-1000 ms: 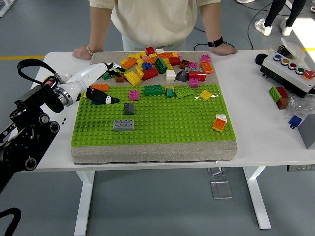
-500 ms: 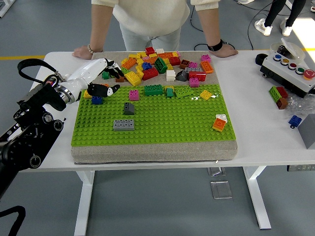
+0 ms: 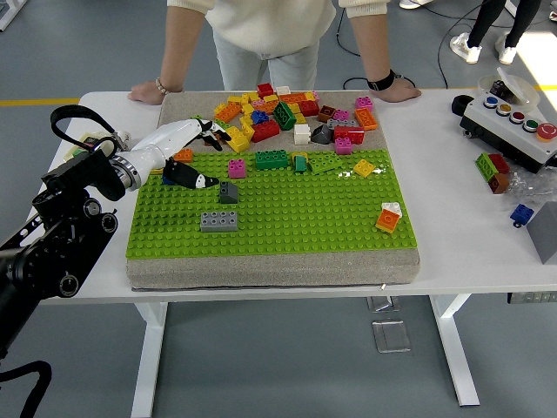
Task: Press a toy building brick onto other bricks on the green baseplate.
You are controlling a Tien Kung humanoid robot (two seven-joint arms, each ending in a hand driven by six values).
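Head view: the left hand (image 3: pixel 193 157) hangs over the green baseplate (image 3: pixel 278 213) at its ten-o'clock corner, fingers loosely apart, nothing gripped. A grey brick (image 3: pixel 218 221) lies on the baseplate toward seven o'clock, long axis nine-to-three. Loose bricks (image 3: pixel 287 109) crowd twelve o'clock. No legible writing.

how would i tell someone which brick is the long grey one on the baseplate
Start at the green baseplate and go to its front left part. The long grey brick lies flat there with a double row of studs. The only other grey brick, just behind it, is darker, shorter and taller.
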